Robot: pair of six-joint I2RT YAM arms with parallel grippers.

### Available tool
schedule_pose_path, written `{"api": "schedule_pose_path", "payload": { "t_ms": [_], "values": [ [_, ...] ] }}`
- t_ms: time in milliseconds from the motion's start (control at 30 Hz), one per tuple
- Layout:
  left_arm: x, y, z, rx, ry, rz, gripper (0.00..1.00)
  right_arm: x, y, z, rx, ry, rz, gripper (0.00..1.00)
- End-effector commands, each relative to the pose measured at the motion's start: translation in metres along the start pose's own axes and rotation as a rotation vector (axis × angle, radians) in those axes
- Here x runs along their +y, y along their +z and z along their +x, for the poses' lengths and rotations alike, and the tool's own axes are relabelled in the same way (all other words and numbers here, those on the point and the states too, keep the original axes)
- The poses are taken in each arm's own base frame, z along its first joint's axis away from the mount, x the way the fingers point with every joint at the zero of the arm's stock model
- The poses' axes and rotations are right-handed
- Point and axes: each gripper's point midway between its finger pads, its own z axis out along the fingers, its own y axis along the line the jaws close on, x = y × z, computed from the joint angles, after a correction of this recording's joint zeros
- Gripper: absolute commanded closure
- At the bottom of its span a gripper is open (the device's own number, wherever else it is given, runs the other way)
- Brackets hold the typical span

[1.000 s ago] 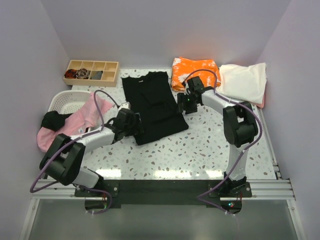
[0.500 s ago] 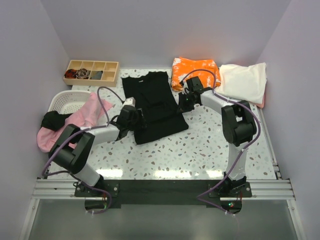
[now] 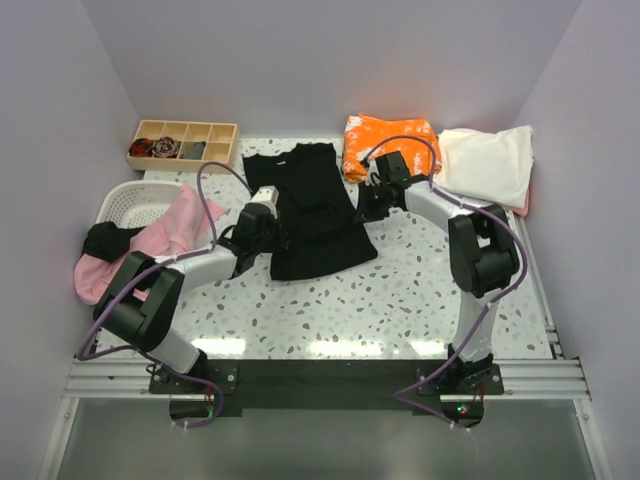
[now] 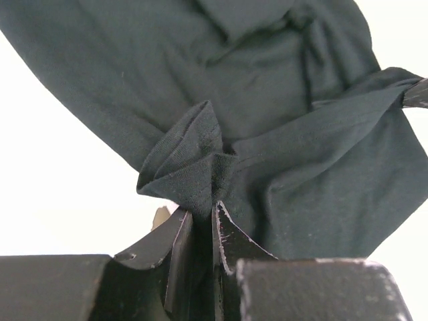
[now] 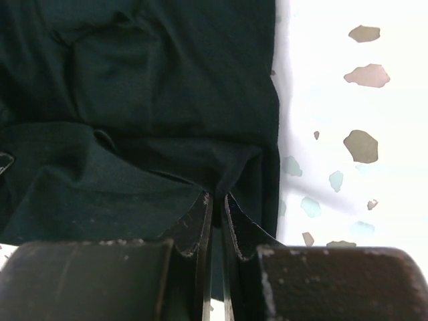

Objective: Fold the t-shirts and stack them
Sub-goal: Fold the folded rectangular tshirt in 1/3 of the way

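The near half of the table [image 3: 400,300] lies bare, giving open passage. The basket [image 3: 118,197] and pink shirt [image 3: 168,232] block the left; orange shirt [image 3: 392,133] and cream shirt [image 3: 487,160] crowd the far right.

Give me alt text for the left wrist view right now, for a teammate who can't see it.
The left gripper is shut on a bunched fold at the edge of the black t-shirt, the cloth pinched between its two dark fingers. Beyond the grip the wrinkled shirt spreads away over the pale table.
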Motion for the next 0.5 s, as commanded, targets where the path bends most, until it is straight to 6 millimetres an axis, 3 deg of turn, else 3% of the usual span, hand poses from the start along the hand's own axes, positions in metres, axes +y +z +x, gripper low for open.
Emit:
{"api": "schedule_pose_path", "payload": {
  "t_ms": [0, 200, 467],
  "values": [
    [-0.014, -0.012, -0.05, -0.139, 0.081, 0.042, 0.82, 0.016, -0.034, -0.032, -0.114, -0.051, -0.029, 0.95],
    [-0.005, -0.012, -0.053, -0.157, 0.067, 0.044, 0.78, 0.013, -0.031, -0.04, -0.123, -0.042, -0.011, 0.93],
    [0.034, 0.022, -0.007, 0.042, 0.003, -0.051, 0.77, -0.005, 0.016, -0.051, -0.069, 0.006, 0.022, 0.86]
  ]
}}
